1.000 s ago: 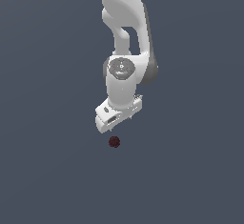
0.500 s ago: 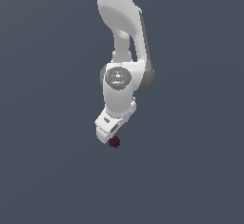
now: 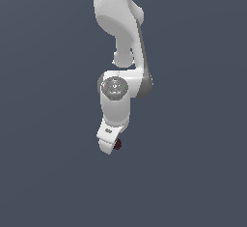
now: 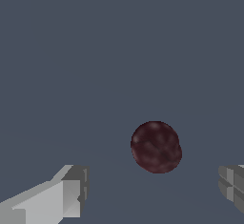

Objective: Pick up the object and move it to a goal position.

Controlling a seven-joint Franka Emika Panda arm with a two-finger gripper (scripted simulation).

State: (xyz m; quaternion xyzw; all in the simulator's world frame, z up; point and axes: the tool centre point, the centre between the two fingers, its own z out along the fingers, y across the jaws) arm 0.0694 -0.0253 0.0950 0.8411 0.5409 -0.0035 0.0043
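Matt bumpy ball (image 4: 156, 147); smooth glossy arm (image 3: 118, 18).

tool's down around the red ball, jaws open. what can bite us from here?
1. Centred: in the wrist view the dark red ball sits about midway between the fingers, but closing may still push or roll it before both pads touch.
2. It is round and small beside the tool, so it could squirt out.
3. In the exterior view the tool hides part of the ball, so depth is hard to judge.

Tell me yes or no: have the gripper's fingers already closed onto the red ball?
No. In the wrist view the ball sits between the fingers with clear gaps on both sides.
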